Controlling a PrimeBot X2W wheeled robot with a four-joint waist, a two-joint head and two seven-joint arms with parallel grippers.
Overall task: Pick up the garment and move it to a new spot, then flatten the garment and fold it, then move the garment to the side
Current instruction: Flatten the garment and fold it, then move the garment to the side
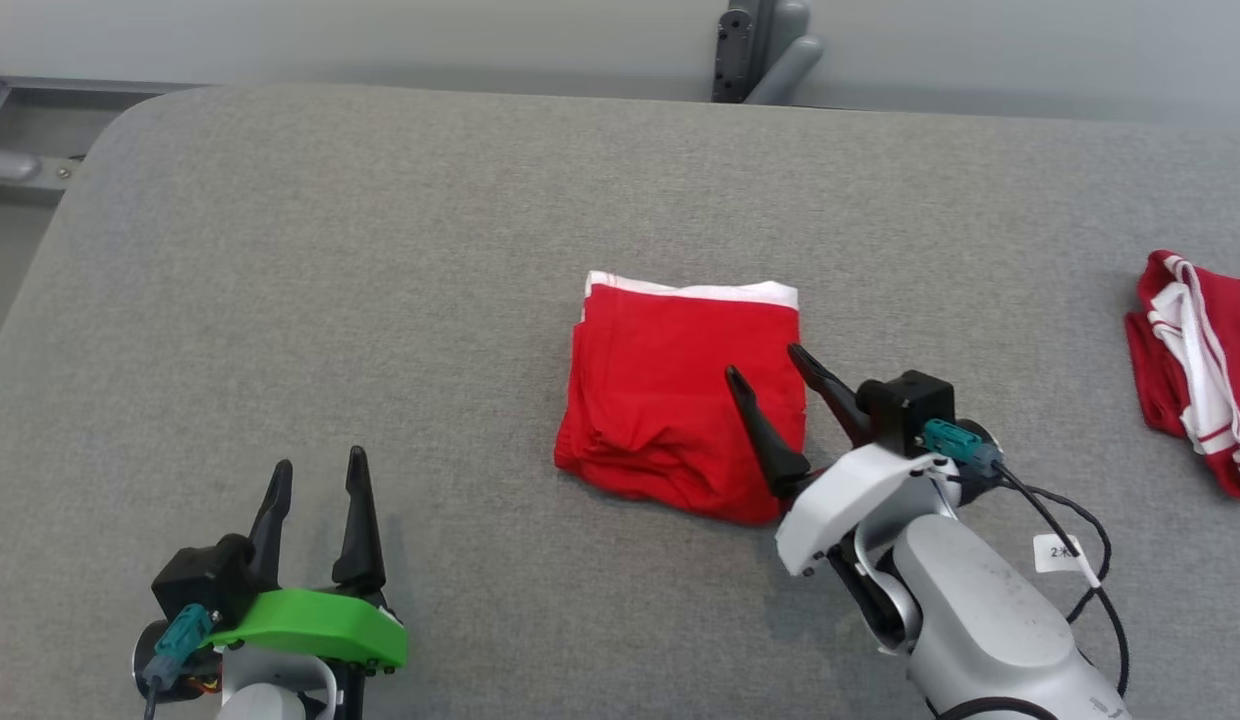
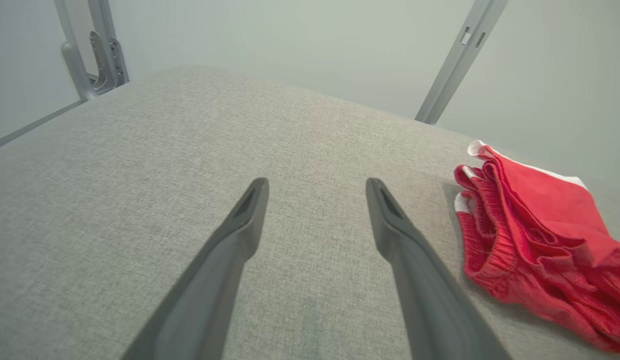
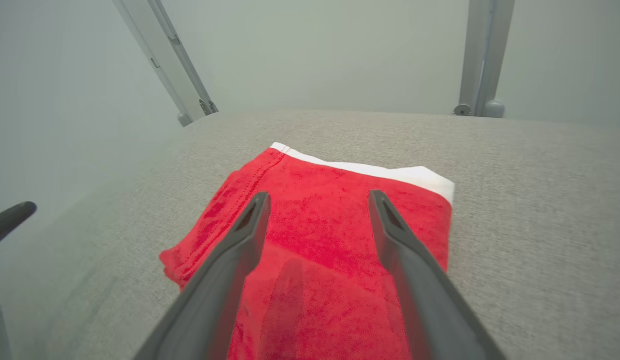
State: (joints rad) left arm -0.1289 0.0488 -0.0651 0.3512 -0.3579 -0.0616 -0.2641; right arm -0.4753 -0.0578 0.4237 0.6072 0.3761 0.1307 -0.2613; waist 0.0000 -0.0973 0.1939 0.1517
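A red garment with a white band along its far edge lies folded into a rough square in the middle of the grey surface. My right gripper hovers over its near right corner, jaws open and nothing between them. In the right wrist view the garment spreads beneath the open right gripper. My left gripper stands open at the lower left, well apart from the cloth. From the left wrist, the garment lies to the right of the open left gripper.
A second red and white garment lies crumpled at the right edge of the grey padded table. Grey metal frame posts stand behind the far edge. A black cable loops beside my right forearm.
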